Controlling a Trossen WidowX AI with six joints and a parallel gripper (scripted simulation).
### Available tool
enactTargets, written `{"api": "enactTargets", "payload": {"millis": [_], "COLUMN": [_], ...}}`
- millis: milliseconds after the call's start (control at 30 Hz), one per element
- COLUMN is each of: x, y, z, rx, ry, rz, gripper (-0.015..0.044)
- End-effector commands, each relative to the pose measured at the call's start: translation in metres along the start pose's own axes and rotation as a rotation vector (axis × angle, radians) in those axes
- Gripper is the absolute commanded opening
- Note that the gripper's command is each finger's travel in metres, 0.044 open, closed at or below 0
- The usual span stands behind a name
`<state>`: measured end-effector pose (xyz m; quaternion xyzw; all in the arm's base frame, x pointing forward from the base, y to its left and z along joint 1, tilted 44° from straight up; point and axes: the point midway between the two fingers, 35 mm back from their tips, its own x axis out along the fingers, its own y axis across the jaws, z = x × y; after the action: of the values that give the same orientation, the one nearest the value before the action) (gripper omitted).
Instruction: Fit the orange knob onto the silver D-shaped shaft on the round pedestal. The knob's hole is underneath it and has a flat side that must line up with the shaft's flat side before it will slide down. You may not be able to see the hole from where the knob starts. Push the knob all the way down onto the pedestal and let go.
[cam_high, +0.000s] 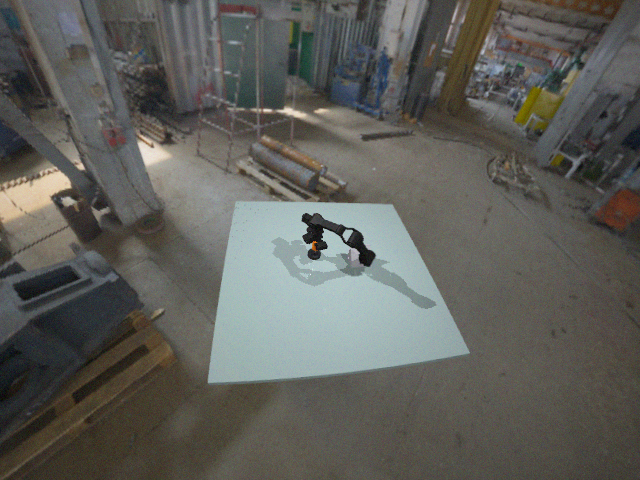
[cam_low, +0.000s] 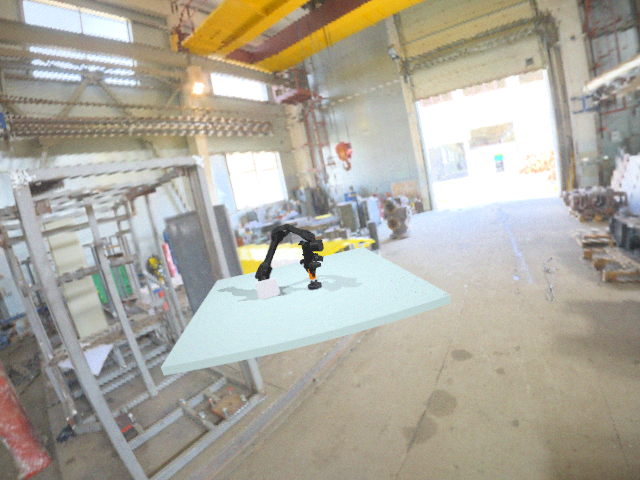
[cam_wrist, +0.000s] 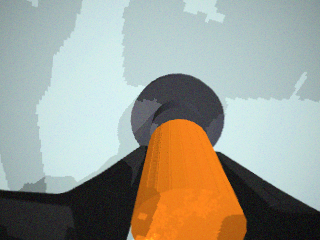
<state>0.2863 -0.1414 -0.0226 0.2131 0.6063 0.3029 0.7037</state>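
Observation:
The orange knob (cam_high: 314, 246) (cam_low: 311, 275) (cam_wrist: 182, 170) is upright between the fingers of my gripper (cam_wrist: 179, 154), which is shut on its sides. The round dark pedestal (cam_high: 313, 255) (cam_low: 314, 285) (cam_wrist: 175, 86) stands on the table directly below. In the wrist view the knob's lower end overlaps the near and middle part of the pedestal, with a darker curved band beside it. The exterior view shows the knob close above the pedestal. The silver shaft, its flat side and the knob's hole are hidden. I cannot tell whether the knob touches the shaft.
A pale pink block (cam_high: 353, 257) (cam_low: 267, 288) stands on the pale table (cam_high: 310, 330) (cam_low: 248, 330), close to the arm's base (cam_high: 367, 257) (cam_low: 263, 272). The arm arches from its base over to the pedestal. Shadows of the arm lie across the table.

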Motion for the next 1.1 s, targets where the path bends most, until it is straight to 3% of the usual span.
{"api": "enactTargets", "payload": {"millis": [0,733,1067], "x": [-0.0038,-0.0042,-0.0033], "y": [-0.0022,0.0008,0.0007], "z": [0.0016,0.0,-0.0034], "rx": [-0.001,-0.001,-0.211], "ry": [-0.009,-0.008,-0.008], "rz": [-0.005,-0.005,-0.006], "gripper": [0.0,0.0,0.0]}}
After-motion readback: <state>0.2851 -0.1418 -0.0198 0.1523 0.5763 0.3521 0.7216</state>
